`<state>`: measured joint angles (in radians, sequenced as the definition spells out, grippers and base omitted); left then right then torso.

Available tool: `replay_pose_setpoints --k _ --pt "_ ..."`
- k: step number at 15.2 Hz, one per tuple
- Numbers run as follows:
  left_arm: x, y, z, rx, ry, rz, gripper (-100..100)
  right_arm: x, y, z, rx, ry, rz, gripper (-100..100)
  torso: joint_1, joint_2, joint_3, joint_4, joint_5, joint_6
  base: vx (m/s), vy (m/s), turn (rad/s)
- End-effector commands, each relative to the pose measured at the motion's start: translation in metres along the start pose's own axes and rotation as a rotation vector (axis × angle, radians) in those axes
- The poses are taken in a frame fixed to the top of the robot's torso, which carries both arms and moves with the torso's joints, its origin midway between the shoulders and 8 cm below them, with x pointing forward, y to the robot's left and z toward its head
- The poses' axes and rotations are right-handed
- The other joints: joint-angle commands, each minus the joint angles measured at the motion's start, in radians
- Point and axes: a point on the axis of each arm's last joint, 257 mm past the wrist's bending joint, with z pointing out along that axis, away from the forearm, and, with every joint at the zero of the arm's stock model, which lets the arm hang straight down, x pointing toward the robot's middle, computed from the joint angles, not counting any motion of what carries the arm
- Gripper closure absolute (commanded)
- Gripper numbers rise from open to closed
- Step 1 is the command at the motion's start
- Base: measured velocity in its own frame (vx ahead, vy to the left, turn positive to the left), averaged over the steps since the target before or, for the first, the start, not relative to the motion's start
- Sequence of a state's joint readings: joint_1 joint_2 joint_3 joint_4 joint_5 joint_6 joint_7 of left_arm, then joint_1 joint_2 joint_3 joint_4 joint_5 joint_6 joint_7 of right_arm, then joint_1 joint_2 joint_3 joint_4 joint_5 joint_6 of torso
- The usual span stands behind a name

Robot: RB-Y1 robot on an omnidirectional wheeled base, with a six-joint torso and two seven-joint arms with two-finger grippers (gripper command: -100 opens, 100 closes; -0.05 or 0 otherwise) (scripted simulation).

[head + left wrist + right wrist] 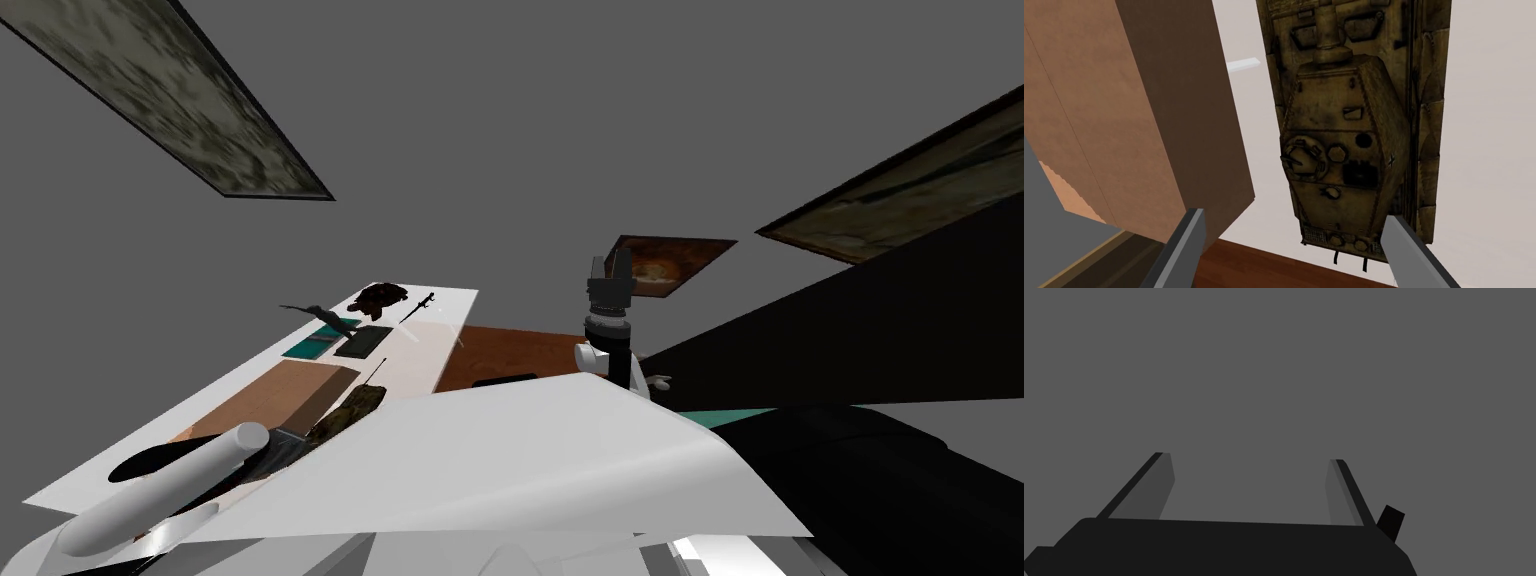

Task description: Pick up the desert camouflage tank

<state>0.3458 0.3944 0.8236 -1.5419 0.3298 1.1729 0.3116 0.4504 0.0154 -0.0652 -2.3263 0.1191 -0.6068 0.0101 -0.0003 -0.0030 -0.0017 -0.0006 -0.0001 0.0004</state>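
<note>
The desert camouflage tank [1349,140] lies on a white table [1489,125], tan and brown, with its turret toward my left hand and its barrel pointing away. My left gripper [1294,225] is open just above the tank's rear end. One finger [1404,245] hangs by the tank's rear corner, and the other finger [1189,235] is near a brown box. In the head view the tank [350,408] sits at the near part of the table, ahead of my left forearm [170,490]. My right gripper [610,270] is raised high and open [1249,460], holding nothing.
A tall brown box [1149,125] stands close beside the tank [290,395]. Farther along the table lie a teal book [315,345], a dark flat slab [362,341], a dark rounded figure [380,297] and a thin dagger-like piece [418,307]. A brown surface [510,355] adjoins the table.
</note>
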Motion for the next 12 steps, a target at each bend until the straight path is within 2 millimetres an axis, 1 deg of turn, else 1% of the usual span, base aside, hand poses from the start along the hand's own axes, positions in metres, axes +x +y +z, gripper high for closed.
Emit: replay_pose_setpoints --k 1,2,3,4,5,6,7,8,9,10,11,12 --pt "-0.013 0.013 0.001 -0.055 -0.018 -0.039 -100 0.000 0.000 0.000 0.000 0.000 0.000 0 0.000 0.000 0.000 0.000 0.000 0.000 0.057 0.022 -0.244" --pt "-0.013 0.013 0.001 -0.055 -0.018 -0.039 -100 0.000 0.000 0.000 0.000 0.000 0.000 0 0.000 0.000 0.000 0.000 0.000 0.000 0.044 0.023 -0.082" --pt "-0.025 0.025 0.003 -0.103 -0.033 -0.090 -100 0.000 0.000 0.000 0.000 0.000 0.000 0 0.000 0.000 0.000 0.000 0.000 -0.001 0.055 0.026 -0.139" --pt "-0.026 0.027 0.002 -0.113 -0.036 -0.090 -100 0.000 0.000 0.000 0.000 0.000 0.000 0 0.001 0.000 0.000 0.000 0.000 0.000 0.060 0.027 -0.178" --pt "-0.035 0.035 0.003 -0.148 -0.045 -0.139 -100 0.000 0.000 0.000 0.000 0.000 0.000 0 0.001 0.000 0.000 0.000 0.000 0.000 0.068 0.030 -0.279" --pt "-0.036 0.040 0.003 -0.167 -0.051 -0.139 -100 0.000 0.000 0.000 0.000 0.000 0.000 0 0.001 -0.001 -0.001 0.000 0.000 0.000 0.066 0.039 -0.216" --pt "-0.045 0.049 0.003 -0.201 -0.059 -0.185 -100 0.000 0.000 0.000 0.000 0.000 0.000 0 0.001 -0.001 -0.001 0.000 0.000 0.000 0.069 0.044 -0.229" --pt "-0.045 0.053 0.002 -0.217 -0.063 -0.185 -100 0.000 0.000 0.000 0.000 0.000 0.000 0 0.002 -0.001 -0.001 0.000 0.000 0.000 0.064 0.042 -0.183" --pt "-0.052 0.061 0.002 -0.251 -0.071 -0.228 -100 0.000 0.000 0.000 0.000 0.000 0.000 0 0.002 -0.001 -0.001 0.000 0.000 0.000 0.067 0.052 -0.202" --pt "-0.053 0.064 0.001 -0.263 -0.074 -0.228 -100 0.000 0.000 0.000 0.000 0.000 0.000 0 0.002 -0.002 -0.001 0.000 0.000 0.000 0.069 0.055 -0.158" --pt "-0.058 0.073 0.000 -0.299 -0.081 -0.267 -100 0.000 0.000 0.000 0.000 0.000 0.000 0 0.002 -0.002 -0.001 0.000 0.000 0.000 0.066 0.048 -0.202" --pt "-0.059 0.074 0.000 -0.304 -0.082 -0.267 -100 0.000 0.000 0.000 0.000 0.000 0.000 0 0.002 -0.002 -0.001 0.000 0.001 0.000 0.056 0.045 -0.148"
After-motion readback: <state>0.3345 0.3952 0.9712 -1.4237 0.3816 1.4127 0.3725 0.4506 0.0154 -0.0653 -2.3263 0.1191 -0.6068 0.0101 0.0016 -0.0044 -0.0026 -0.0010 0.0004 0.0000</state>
